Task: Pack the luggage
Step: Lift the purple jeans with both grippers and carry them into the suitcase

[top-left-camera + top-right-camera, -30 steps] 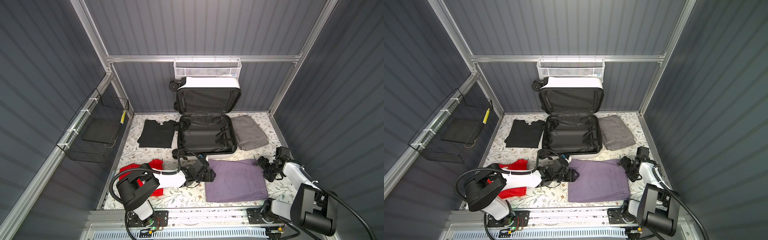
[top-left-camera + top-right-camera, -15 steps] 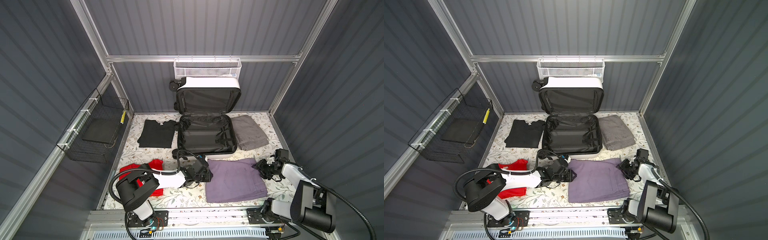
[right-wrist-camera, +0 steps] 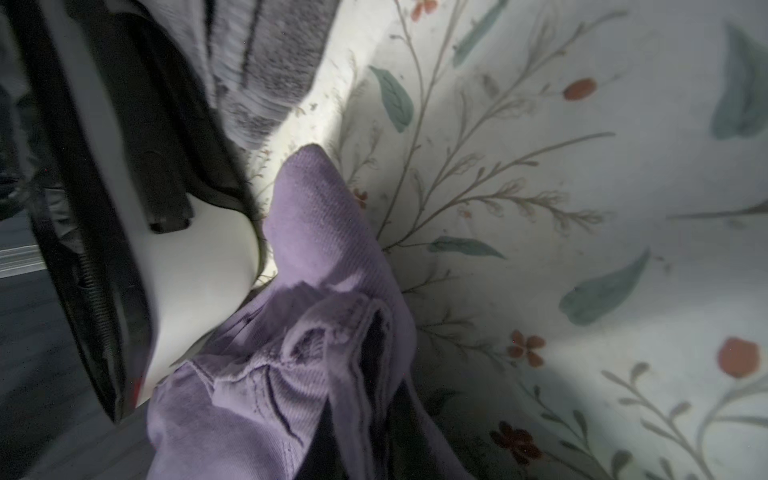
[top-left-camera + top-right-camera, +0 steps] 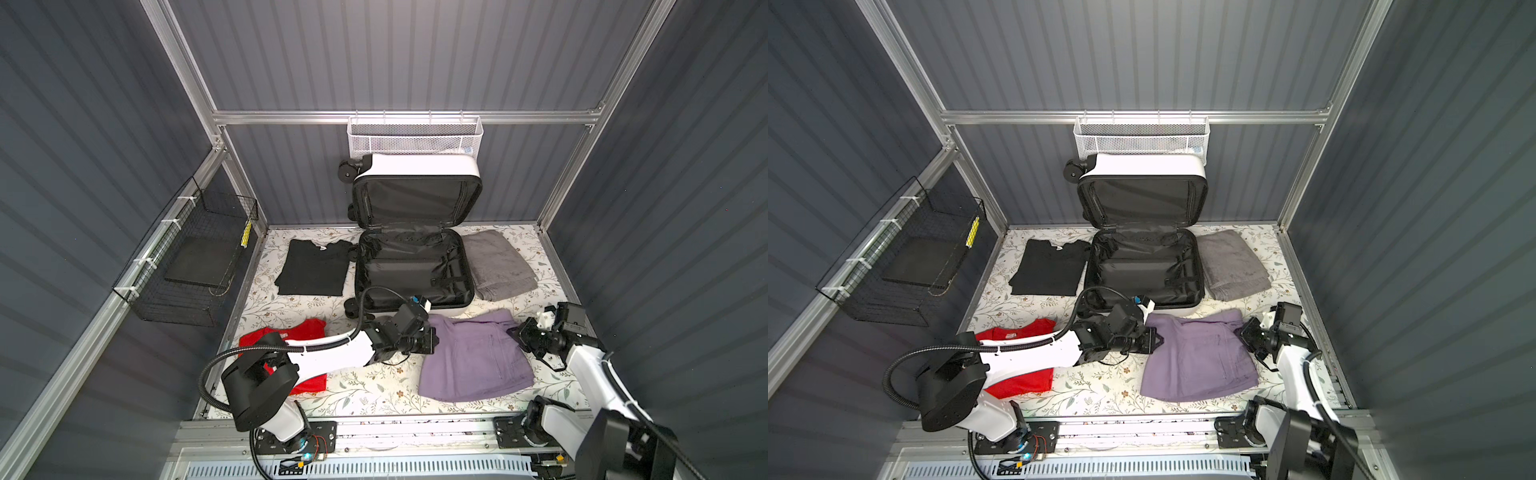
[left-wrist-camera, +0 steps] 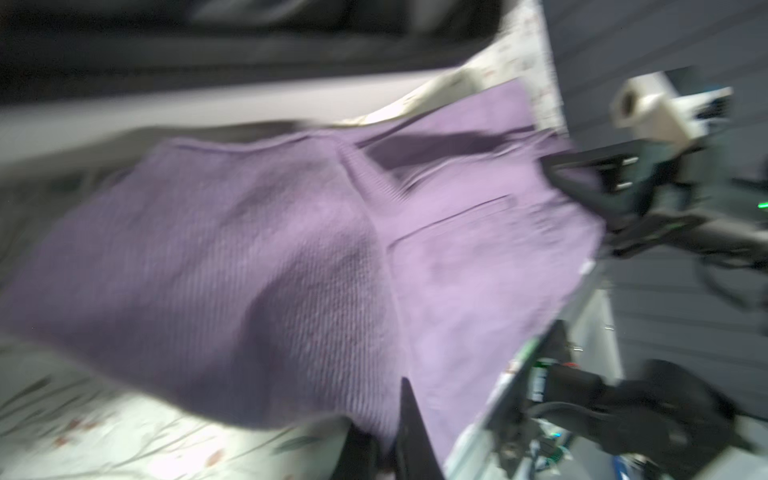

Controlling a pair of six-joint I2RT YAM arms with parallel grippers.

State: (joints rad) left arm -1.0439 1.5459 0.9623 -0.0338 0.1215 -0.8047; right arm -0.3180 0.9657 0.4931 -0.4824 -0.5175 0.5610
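White-shelled luggage (image 4: 415, 166) lies open, wheels (image 4: 345, 170) left, long axis left-right, while the low-reaching left gripper (image 4: 434, 337) and right gripper (image 4: 515, 332) pinch tight on opposite edges of the purple garment (image 4: 473, 365).

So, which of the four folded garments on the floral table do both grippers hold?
The purple folded garment: the left gripper and right gripper pinch its opposite edges. The black garment, grey garment and red garment lie ungripped.

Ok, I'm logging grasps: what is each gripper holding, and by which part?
Both hold the purple garment: left gripper on its left edge, right gripper on its far right corner.
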